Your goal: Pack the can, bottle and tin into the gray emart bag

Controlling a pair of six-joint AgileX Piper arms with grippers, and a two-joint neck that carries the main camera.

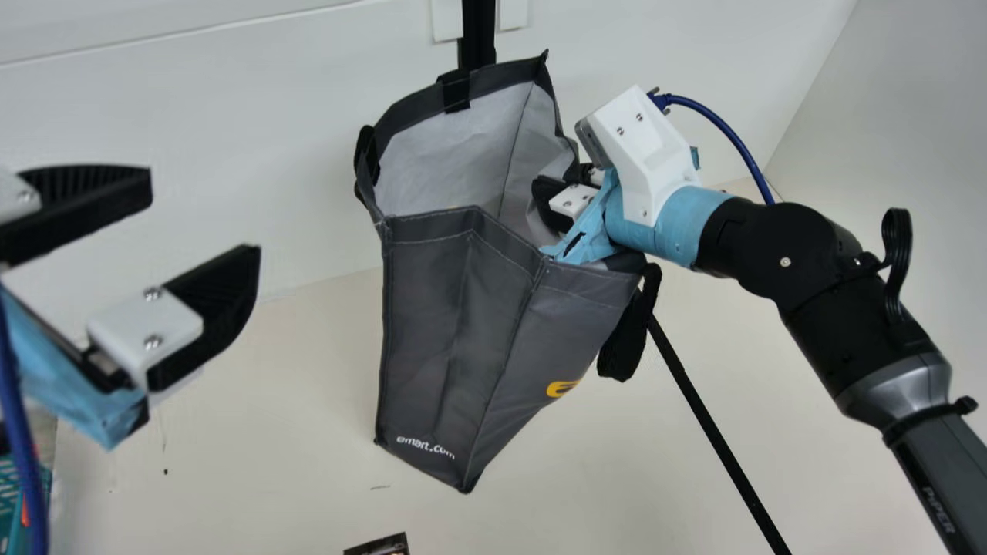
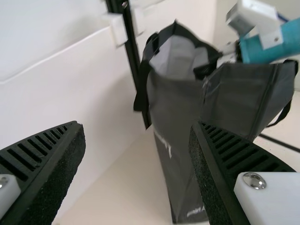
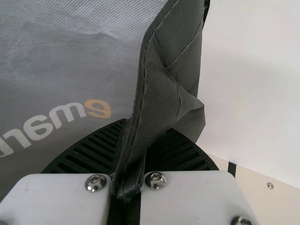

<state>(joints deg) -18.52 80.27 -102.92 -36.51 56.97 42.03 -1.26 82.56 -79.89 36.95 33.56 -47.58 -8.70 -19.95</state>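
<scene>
The gray emart bag (image 1: 447,331) hangs tilted above the table in the main view, its mouth gaping toward the top. At its right rim my right gripper (image 1: 557,202) is clamped on the edge. The right wrist view has the bag's folded fabric (image 3: 159,93) pinched between the fingers of my right gripper (image 3: 129,154). My left gripper (image 1: 204,208) stands open at the main view's left, apart from the bag. In the left wrist view nothing is held between the spread fingers of my left gripper (image 2: 138,126), and the bag (image 2: 176,108) is beyond them.
A small dark object (image 1: 378,546) lies at the main view's bottom edge. Something teal (image 1: 11,493) is at the lower left. A black pole (image 1: 478,35) rises behind the bag, and a thin black strip (image 1: 717,439) runs across the table at the right.
</scene>
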